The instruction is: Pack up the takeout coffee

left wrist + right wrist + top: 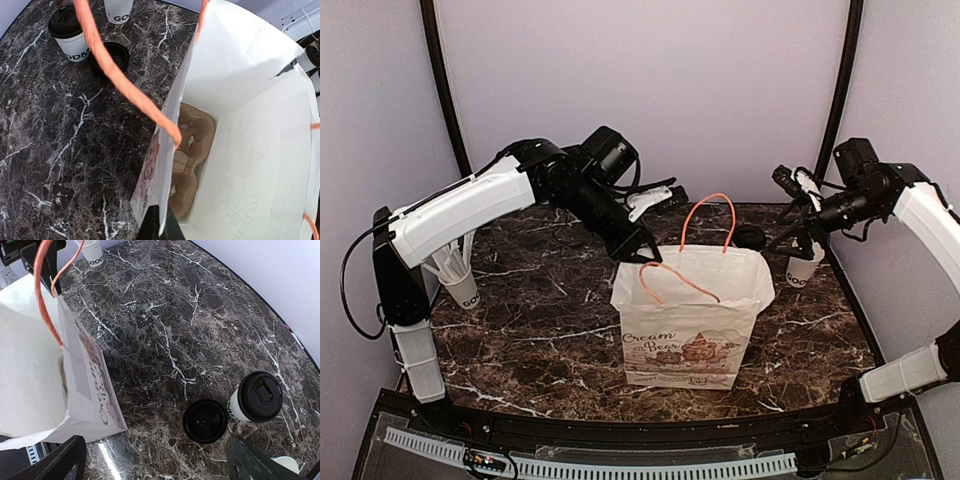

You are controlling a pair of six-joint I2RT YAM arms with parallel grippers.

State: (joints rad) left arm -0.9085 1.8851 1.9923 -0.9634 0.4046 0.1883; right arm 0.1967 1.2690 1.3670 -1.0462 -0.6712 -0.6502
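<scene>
**Left gripper** (157,223): closed on the left rim of the tall white paper bag (690,330), with the paper edge pinched between its dark fingers. This grip appears meant to hold the mouth spread and the bag steady, since a thin-walled bag standing unsupported would probably shift or fold as a cup is lowered in. One orange cord handle (125,85) stands up from the gripped side. It does not hang across the opening.

**Bag interior**: a brown moulded-pulp cup carrier (192,155) lies on the floor. The wells that can be seen are unoccupied, so packing is judged not yet done.

**Right gripper** (152,447): jaws fully apart and holding nothing, poised above the dark marble-patterned tabletop (200,315) on the bag's right side.

**Task item**: the takeout coffee (257,399) — a small tapered white paper cup with a round black plastic lid — stands upright on the tabletop. It is outside the bag, just beside a loose black plastic lid (205,421) that lies flat. The cup sits toward one finger of the right gripper rather than centred in the gap.

**Other item**: a white cup of wrapped straws (460,285) stands well apart at the tabletop's left edge.

**Next move (judgement)**: centre the open right gripper on the cup wall below the lid, and close lightly — paper walls crush and lids pop.
</scene>
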